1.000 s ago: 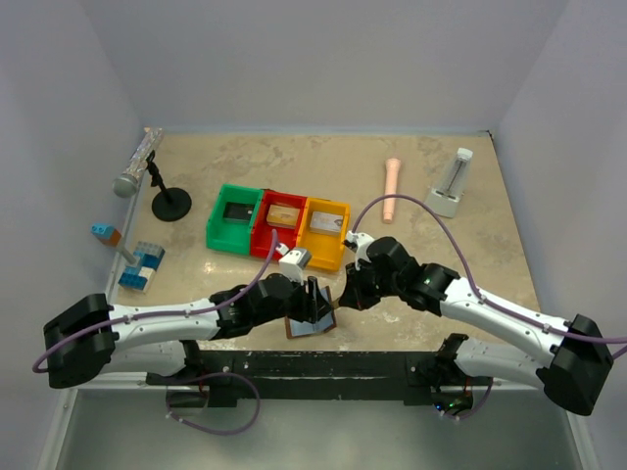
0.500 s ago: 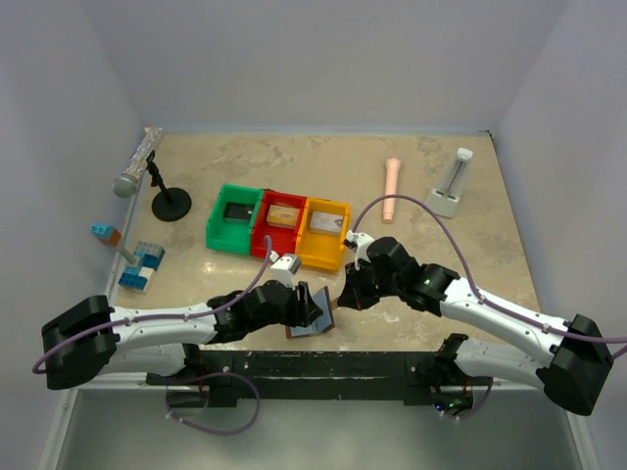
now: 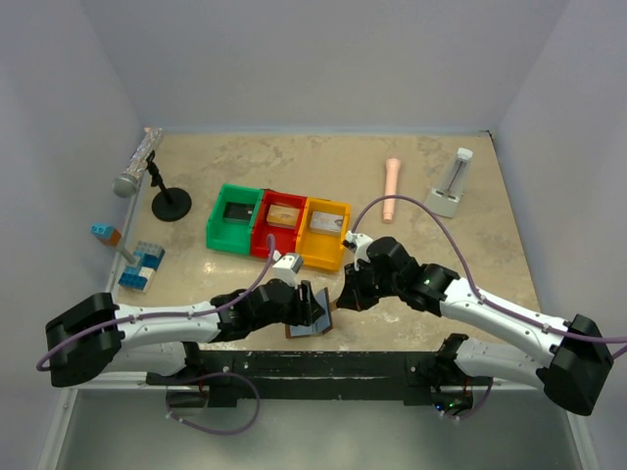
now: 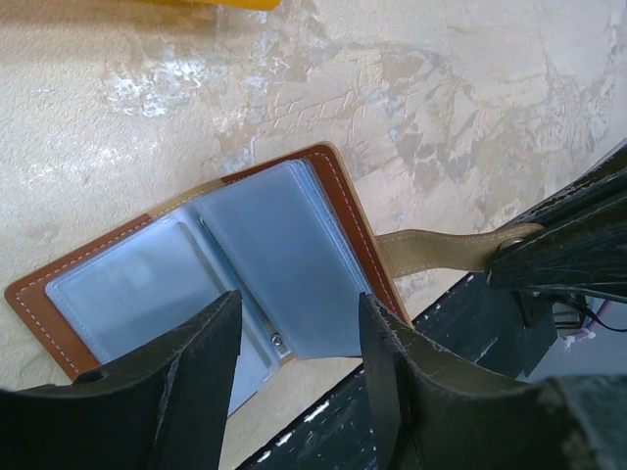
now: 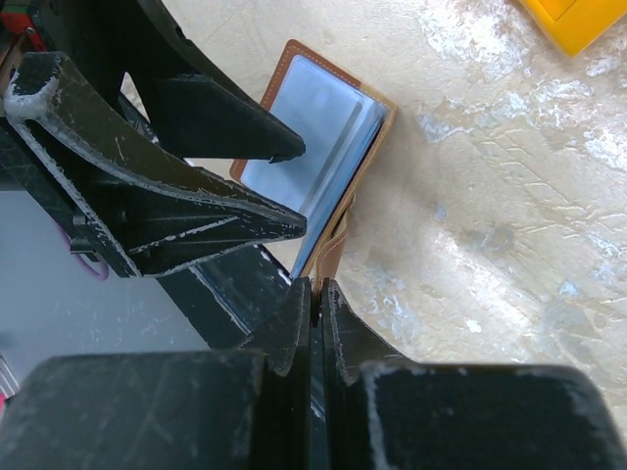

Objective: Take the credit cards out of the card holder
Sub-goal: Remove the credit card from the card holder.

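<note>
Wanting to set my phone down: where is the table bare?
Bare: the back strip behind the bins, between microphone stand and pink stick; also right of the yellow bin. Crowded: near edge, left gripper and right gripper at the card holder.

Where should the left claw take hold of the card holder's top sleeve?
The top sleeve's raised free edge, pinched from above: it lifts off the open card holder, whose strap the right claw seems to pin.

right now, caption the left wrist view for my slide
Left pincer open above the unfolded card holder on the marbled table, right pincer pinching its tan strap
</note>
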`<state>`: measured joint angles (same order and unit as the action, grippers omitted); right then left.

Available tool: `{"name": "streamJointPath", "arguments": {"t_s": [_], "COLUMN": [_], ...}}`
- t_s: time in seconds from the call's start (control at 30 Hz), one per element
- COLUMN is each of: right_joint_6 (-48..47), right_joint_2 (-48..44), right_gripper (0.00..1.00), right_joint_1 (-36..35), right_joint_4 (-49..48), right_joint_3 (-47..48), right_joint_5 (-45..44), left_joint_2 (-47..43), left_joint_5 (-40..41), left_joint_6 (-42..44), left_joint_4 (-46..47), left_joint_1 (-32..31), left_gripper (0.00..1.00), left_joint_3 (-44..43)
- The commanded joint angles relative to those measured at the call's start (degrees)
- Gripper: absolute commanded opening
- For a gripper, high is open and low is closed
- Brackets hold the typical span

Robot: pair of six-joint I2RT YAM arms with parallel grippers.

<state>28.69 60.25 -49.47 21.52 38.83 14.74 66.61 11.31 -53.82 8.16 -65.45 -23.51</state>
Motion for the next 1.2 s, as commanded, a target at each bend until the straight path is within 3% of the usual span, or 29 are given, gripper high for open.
{"name": "streamJointPath", "arguments": {"t_s": [0.0,0.5,0.7,1.0,1.17], "right_joint_6": [0.76,0.84,0.93,1.02,0.93], "right_joint_2": [-0.75,-0.22,-0.83,-0.22,-0.75], "right_gripper": [0.00,0.00,0.00,0.00,0.00], "right_joint_1": [-0.36,-0.89,-1.24,-1.42,-1.42], "right_joint_4": [-2.27,-2.71,-2.45,-2.89,-2.53], "right_joint_3": [0.19,0.37,0.46,0.81,0.37], "right_joint_5": [1.52,2.05,2.13,2.22,1.78], "left_joint_2": [0.45,4.41,0.02,2.12,-1.03], "left_joint_5": [0.82,0.99,3.19,2.75,4.68], "left_joint_6": [0.91,1.18,0.21,-0.23,-1.11], "left_joint_4": [2.30,-0.69,-1.13,-3.33,-4.03], "left_joint_1": [-0.38,-0.47,-0.47,-0.64,-0.64], "left_gripper": [0.56,0.55,0.56,0.56,0.56], "left_joint_3": [-2.51,-5.41,-3.65,-5.59,-3.83]}}
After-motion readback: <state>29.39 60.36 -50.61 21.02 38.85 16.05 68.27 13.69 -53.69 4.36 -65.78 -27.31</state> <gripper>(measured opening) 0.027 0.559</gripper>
